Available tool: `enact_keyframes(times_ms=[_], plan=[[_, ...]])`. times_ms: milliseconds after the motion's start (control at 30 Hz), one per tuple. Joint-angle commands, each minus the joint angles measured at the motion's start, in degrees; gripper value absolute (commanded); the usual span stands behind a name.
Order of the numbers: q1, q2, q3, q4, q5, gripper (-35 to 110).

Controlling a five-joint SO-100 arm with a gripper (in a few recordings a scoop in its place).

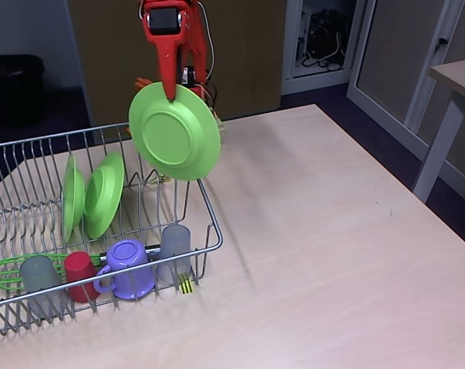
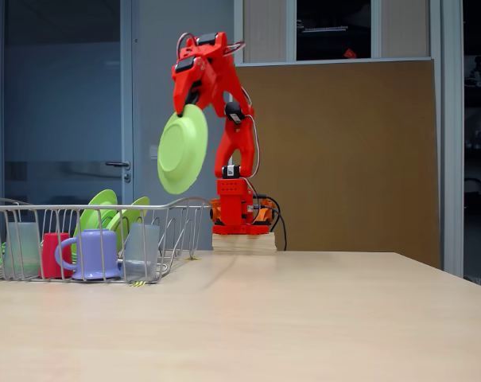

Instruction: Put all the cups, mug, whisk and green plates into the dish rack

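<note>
Up high, orange gripper (image 1: 171, 94) clamped on upper rim of third green plate (image 1: 174, 131), plate hanging edge-on and tilted, face turned toward camera in a fixed view. Held well above the dish rack (image 1: 205, 201), roughly over its right back corner; in a fixed view (image 2: 194, 99) plate (image 2: 182, 149) hangs clear above the rack's wire rim (image 2: 184, 203). Key relation: free prong slots lie below and left of the held plate, just right of the two green plates (image 1: 92, 194) already standing upright. Held plate's plane roughly parallel to theirs, so probably straight down and slightly left to slot in. Front row holds grey cup (image 1: 40, 275), red cup (image 1: 80, 270), purple mug (image 1: 127, 267), second grey cup (image 1: 175, 242), all inside the rack. Green whisk (image 1: 8, 270) lies at far left, loops inside the rack. Judged: last item in hand, task nearly done. Risk: rim catching the rack's wire on descent.
</note>
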Motion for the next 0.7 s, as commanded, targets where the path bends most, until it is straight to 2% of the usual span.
enact_keyframes(times_ms=[0, 667], plan=[[3.7, 2.8, 4.1, -2.5, -1.2, 0], [13.3, 6.2, 20.0, -12.0, -4.7, 0]])
